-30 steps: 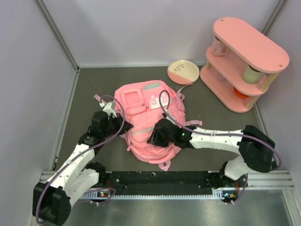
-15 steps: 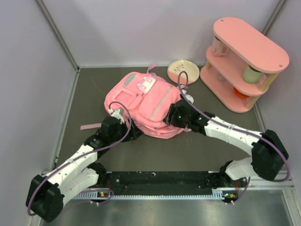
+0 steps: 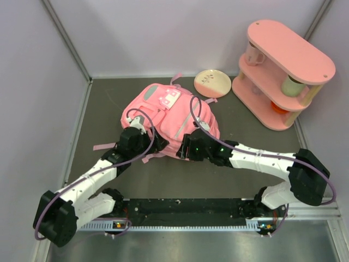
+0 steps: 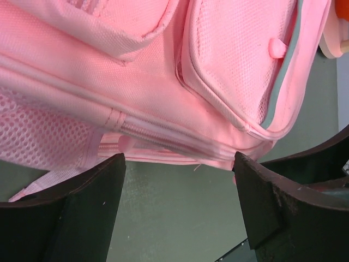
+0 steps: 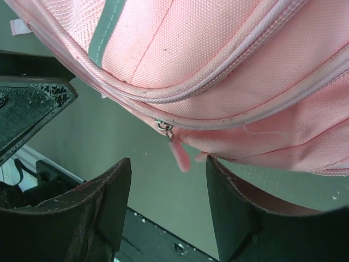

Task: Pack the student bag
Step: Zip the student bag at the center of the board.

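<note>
A second ago the bag (image 3: 169, 114) sat closer to the arms and both hands were on it. Now it lies farther back on the counter (image 3: 109, 109), turned so its top points to the back left. Both hands have let go and opened up. Half a second ago the right hand was at the bag's right side, and now it is at the near edge. The left hand (image 4: 179, 162) is open very wide and holds nothing. Its two dark fingers (image 4: 87, 207) stand far apart, and their tips come right up to the bag's near edge; I cannot tell if they touch it. A loose pink strap (image 3: 103, 147) lies flat on the counter to the left of this hand. The right hand (image 5: 166, 164) is open too, but not as wide, and it holds nothing. A little pink zipper tab (image 5: 180, 155) hangs down from the bag between its fingers. The bag lies just beyond both hands, with the left hand at its near left corner and the right hand at its near right corner. Behind the bag, to the right, a round plate (image 3: 212, 83) lies on the counter, and a pink shelf (image 3: 289, 49) stands farther right.
</note>
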Controlling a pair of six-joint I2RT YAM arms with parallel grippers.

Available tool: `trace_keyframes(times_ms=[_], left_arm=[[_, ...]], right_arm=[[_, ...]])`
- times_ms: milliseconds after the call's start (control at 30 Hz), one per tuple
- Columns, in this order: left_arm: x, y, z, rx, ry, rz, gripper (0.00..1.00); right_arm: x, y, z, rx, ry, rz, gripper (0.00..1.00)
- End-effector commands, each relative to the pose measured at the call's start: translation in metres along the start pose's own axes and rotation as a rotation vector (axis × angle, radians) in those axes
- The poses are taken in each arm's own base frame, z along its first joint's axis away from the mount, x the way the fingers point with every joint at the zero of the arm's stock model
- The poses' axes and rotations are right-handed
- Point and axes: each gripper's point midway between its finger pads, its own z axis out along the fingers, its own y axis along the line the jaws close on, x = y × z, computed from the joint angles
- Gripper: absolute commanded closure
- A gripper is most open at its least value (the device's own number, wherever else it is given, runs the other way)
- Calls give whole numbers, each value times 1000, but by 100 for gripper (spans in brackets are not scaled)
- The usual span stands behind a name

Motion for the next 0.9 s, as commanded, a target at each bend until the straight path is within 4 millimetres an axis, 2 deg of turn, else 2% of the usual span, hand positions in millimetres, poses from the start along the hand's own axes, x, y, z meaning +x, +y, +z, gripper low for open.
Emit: trace_keyframes(times_ms=[0,233,400,500,567,633,700,833,867], left_arm=[[-24,-17,11,45,-69,1,16],[-23,-17,17,37,-51,0,17],[-24,-18,17,39,-50,-1,18],[-24,-19,16,43,-46,1,18],[-23,-19,16,40,-40,2,19],[-23,-19,16,39,-41,2,19],[-23,-19,17,42,-36,1,19],[-21,-18,20,40,-28,-8,20],[-20,-18,20,41,-25,-12,20]], right_arm=[[-12,15,5,-37,-48,9,44],[-14,17,11,-3,-63,-9,60],[-12,20,15,30,-83,-30,59],[-17,16,22,63,-115,-39,62],[-22,21,23,65,-127,-59,64],[-22,12,27,115,-130,-68,66],[-26,11,29,138,-139,-70,68],[-22,3,37,168,-135,-81,73],[-22,2,37,172,-138,-79,77]])
